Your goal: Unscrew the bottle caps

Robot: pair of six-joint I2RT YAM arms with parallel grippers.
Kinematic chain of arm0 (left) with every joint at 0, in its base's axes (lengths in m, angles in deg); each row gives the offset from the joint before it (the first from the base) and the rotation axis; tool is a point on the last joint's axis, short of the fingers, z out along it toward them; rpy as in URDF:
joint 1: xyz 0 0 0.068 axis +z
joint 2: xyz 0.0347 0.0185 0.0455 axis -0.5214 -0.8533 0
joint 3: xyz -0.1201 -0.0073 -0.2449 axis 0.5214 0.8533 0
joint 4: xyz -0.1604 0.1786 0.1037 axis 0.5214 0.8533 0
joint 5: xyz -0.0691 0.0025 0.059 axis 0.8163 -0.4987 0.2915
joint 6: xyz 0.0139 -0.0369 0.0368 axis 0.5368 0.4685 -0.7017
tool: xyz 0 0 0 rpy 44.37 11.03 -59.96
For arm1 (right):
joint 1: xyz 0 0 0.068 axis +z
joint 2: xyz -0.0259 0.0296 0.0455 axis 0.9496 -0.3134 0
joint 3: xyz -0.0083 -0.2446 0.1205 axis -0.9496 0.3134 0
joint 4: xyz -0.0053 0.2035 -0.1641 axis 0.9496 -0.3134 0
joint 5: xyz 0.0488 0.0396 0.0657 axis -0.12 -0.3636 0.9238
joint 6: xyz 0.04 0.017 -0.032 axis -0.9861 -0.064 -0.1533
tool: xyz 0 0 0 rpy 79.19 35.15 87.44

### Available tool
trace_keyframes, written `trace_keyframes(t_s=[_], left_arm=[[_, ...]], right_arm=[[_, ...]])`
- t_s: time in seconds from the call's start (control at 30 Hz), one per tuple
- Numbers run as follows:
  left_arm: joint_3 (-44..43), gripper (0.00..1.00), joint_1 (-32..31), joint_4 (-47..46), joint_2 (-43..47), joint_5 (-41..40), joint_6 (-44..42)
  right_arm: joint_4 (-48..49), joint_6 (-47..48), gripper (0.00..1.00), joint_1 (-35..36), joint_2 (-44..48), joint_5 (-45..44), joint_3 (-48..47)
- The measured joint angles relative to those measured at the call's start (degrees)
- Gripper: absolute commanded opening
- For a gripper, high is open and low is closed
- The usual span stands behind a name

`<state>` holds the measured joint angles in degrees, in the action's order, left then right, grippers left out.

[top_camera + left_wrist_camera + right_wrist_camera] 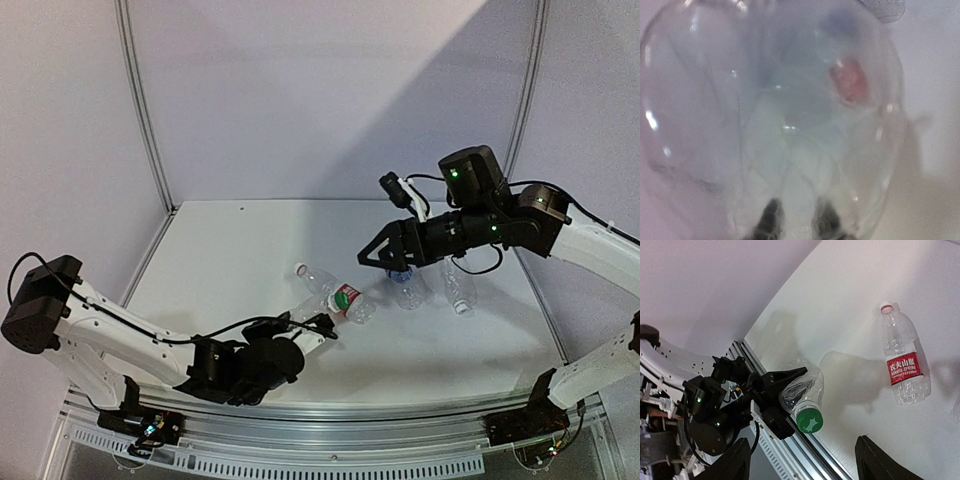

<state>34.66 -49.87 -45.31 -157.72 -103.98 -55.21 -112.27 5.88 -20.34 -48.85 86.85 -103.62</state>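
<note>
While our left tool (792, 395) clamps an unlabelled bottle (807, 385) over the counter's (230, 250) near edge, its green cap (809, 420) is not yet off, our right tool (370, 250) hangs spread apart, and we see no cap removed.

Green-capped bottle (802, 390) aloft, tilted; red-labelled bottle (903, 360) lies flat (white cap (886, 307) on).
</note>
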Motion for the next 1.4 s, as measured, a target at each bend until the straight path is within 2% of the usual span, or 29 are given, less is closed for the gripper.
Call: trace_keyframes(t_s=[0.07,0.3,0.67,0.93,1.3,1.4], left_arm=[[0.0,0.05,-0.07,0.0,-0.39,-0.46,-0.5],[0.0,0.05,-0.09,-1.4,-0.22,-1.31,-1.73],[0.02,0.05,-0.11,-2.73,0.63,-1.66,-2.54],[0.02,0.05,-0.11,-2.75,0.96,-2.14,-2.54],[0.02,0.05,-0.13,-2.75,0.96,-2.32,-2.54],[0.02,0.05,-0.13,-2.75,0.96,-2.32,-2.51]], right_arm=[[-1.05,-3.5,0.71,-2.25,-0.66,2.12,-0.02],[-3.02,-8.31,0.65,-2.43,-6.73,8.68,-0.13],[2.45,-16.11,0.57,-2.71,-12.46,16.22,-0.11],[4.44,-18.34,0.51,-2.71,-13.53,17.9,-0.11],[5.01,-18.6,0.5,-2.71,-13.53,19.23,0.76],[4.96,-18.6,0.47,-2.71,-13.53,19.26,1.03]])
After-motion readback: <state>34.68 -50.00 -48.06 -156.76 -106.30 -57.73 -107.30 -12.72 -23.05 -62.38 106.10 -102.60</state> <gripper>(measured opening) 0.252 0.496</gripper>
